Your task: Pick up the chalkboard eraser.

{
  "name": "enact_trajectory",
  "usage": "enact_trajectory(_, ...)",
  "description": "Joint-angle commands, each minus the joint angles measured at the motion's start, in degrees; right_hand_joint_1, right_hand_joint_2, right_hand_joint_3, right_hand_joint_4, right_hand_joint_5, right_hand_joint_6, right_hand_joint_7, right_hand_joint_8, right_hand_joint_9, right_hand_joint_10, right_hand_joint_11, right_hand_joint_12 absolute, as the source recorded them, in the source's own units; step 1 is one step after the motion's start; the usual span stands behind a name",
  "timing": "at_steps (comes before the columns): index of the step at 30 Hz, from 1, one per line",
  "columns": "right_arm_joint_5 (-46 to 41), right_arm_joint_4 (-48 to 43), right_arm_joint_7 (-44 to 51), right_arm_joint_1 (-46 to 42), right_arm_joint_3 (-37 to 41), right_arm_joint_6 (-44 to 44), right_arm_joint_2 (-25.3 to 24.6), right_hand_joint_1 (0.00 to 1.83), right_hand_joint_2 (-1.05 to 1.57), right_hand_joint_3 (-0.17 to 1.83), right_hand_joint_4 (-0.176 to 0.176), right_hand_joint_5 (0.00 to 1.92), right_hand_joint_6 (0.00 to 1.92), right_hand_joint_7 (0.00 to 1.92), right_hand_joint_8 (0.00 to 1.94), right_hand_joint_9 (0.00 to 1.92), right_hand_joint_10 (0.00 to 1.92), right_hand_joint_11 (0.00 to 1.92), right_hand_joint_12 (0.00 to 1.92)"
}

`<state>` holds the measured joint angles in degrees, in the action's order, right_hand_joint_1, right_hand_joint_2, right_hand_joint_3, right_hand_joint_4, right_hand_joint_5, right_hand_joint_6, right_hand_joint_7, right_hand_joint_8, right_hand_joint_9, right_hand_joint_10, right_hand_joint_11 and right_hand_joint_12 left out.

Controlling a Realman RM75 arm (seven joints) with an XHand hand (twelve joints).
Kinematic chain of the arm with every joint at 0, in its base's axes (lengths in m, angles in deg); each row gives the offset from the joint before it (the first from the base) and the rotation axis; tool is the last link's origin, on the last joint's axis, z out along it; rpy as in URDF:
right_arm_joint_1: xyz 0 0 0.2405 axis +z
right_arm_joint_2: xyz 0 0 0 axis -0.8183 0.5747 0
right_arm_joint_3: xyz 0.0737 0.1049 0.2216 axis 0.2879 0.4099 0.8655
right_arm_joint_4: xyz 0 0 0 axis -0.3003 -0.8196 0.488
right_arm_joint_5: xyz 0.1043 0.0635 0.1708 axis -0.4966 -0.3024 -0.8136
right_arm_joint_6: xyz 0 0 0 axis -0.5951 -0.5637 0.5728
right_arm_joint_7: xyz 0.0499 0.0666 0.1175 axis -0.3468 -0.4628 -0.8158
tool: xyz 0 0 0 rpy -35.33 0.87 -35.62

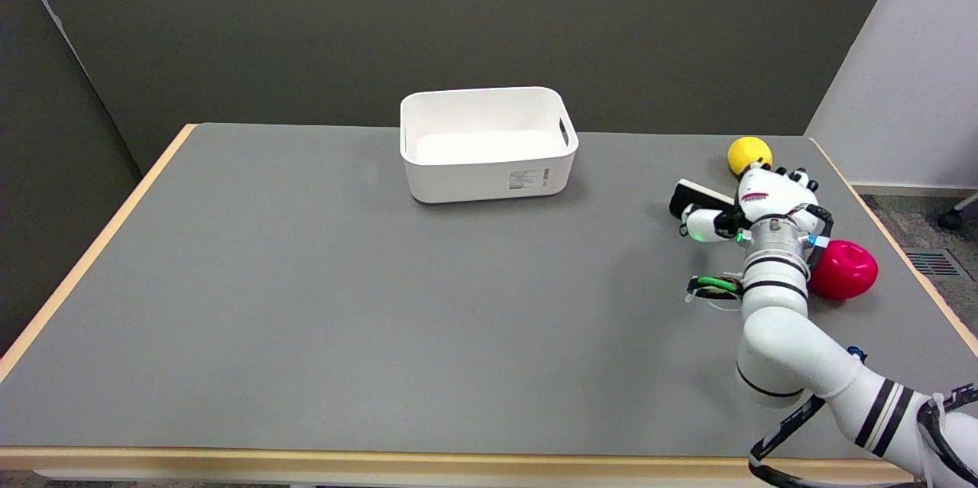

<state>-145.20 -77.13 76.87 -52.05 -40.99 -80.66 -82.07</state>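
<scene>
Your right hand [752, 205] is sitting over the right side of the table [306, 305], its white back turned up toward the camera. It is covering the right end of the chalkboard eraser [699, 198], a dark block with a pale top face, which is lying on the grey surface just to the hand's left. The thumb [703, 227] is reaching out to the left along the eraser's near side, and the other fingers [798, 179] are curling over the far side of the hand. Whether you are actually gripping the eraser or only resting on it, I cannot tell: the contact is hidden under the hand, and the eraser's free end appears to be lying on the table.

Just beyond the hand, on its far side, a yellow ball [749, 154] is sitting nearly touching the fingers. To the near right of your wrist, a red rounded object [843, 269] is lying partly hidden behind the forearm [775, 274]. On the near left of the wrist, a small bundle in green and dark tones [714, 287] is lying close against the arm; what it is, I cannot make out.

Well apart from all of this, toward the far middle of the table, a white bin [489, 175] with a handle slot in its right wall is standing upright, a small label showing on its near wall.
</scene>
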Motion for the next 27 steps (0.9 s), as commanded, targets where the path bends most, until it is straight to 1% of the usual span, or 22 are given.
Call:
enact_trajectory(1, -10.03, 8.79, 3.01, 4.07, 2.97, 10.02, 2.3, 0.68, 0.63, 0.89, -0.139, 0.31, 0.63, 0.45, 0.61, 0.31, 1.02, 0.04, 1.28)
enact_trajectory(7, -11.37, 14.07, 3.01, 7.78, 2.2, 15.74, 2.61, 0.68, 0.63, 0.89, -0.138, 0.31, 0.63, 0.45, 0.61, 0.31, 1.02, 0.04, 1.29)
enact_trajectory(10, -11.37, 15.88, 3.01, 9.37, 1.74, 17.25, 2.45, 0.68, 0.63, 0.89, -0.138, 0.31, 0.63, 0.45, 0.61, 0.31, 1.02, 0.05, 1.29)
enact_trajectory(27, -11.45, 19.55, 3.01, 12.37, 1.74, 20.65, 1.16, 0.68, 0.63, 0.89, -0.139, 0.31, 0.63, 0.45, 0.62, 0.32, 1.03, 0.05, 1.3)
